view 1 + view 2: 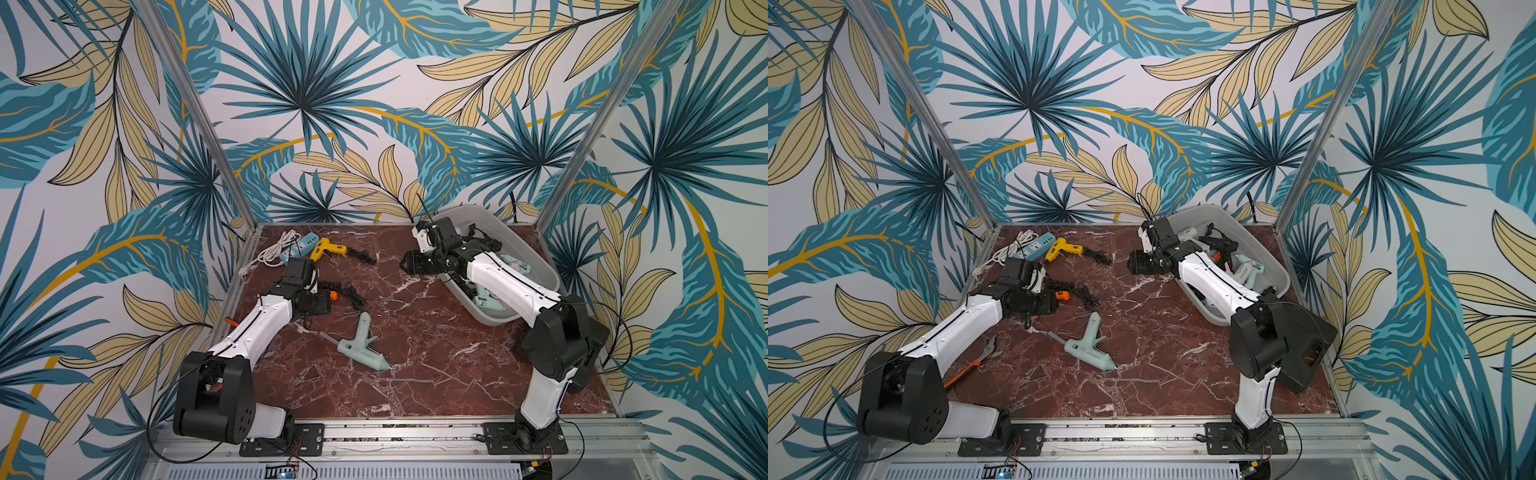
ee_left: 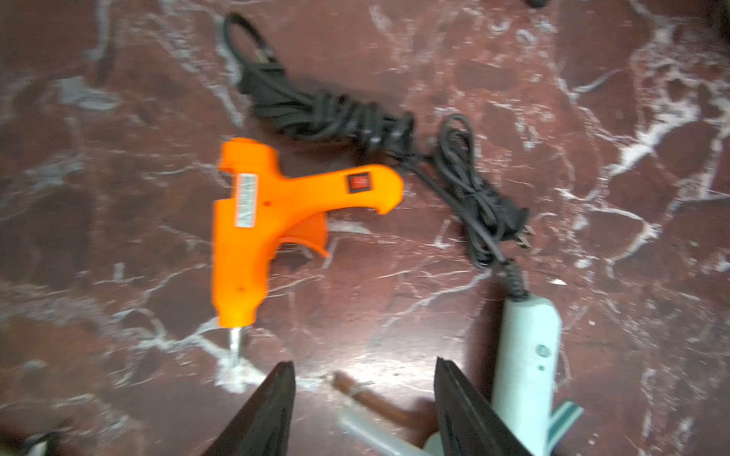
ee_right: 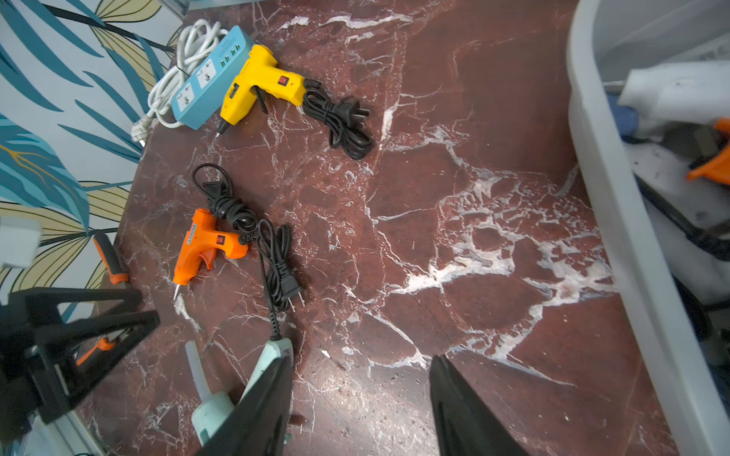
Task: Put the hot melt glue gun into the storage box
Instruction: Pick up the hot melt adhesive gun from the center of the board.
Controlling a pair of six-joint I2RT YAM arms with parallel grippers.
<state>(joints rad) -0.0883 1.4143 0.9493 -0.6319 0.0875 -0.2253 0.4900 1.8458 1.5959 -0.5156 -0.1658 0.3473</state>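
Worktop (image 1: 436, 332) read as a clock face from the top views, 12 o'clock at the back wall.

Storage box (image 1: 490, 318): seated at 2 o'clock, upright, open-topped. Other glue guns (image 1: 1250, 266) are seen lying inside it. It is crossed above by the right arm (image 1: 507, 282).

Pale green glue gun (image 1: 361, 349): laid flat on the worktop just toward 7 o'clock from centre, outside the box. The nozzle is pointed to 4 o'clock and a clear glue stick projects from the rear.

Orange glue gun (image 2: 253, 221): laid on its side at 9 o'clock, under the left wrist, with a black cord (image 2: 328, 110) bundled beside it. Not gripped.

Yellow glue gun (image 1: 328, 248): laid at 11 o'clock, touching a blue power strip (image 1: 297, 245).

Left claw (image 2: 365, 395): jaws apart, nothing clamped. It is held above the worktop, between the orange gun's nozzle and the pale green gun's handle.

Right claw (image 3: 361, 391): jaws apart, nothing clamped. It is held over bare worktop at the box's 9 o'clock side.
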